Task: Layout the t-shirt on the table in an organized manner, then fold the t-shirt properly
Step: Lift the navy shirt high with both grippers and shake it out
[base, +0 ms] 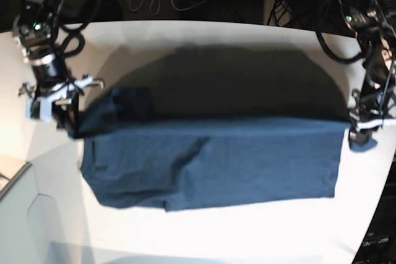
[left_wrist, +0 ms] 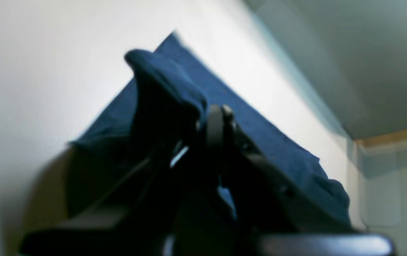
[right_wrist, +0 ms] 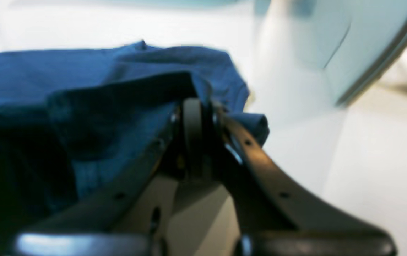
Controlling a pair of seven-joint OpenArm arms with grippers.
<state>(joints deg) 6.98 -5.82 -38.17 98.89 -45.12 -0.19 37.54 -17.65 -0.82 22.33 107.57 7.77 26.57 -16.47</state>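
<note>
T-shirt [base: 216, 162]: soft navy cotton, wrinkled, stretched rectangular.

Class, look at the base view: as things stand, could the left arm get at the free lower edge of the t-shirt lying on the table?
Probably not yet: the left gripper is shut on the t-shirt, though nothing blocks that lower edge.

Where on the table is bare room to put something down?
Bare white table lies in front of the t-shirt's near edge. The far strip behind the shirt is also bare, but shadowed. Both side edges are crowded: left claw, right claw.
</note>
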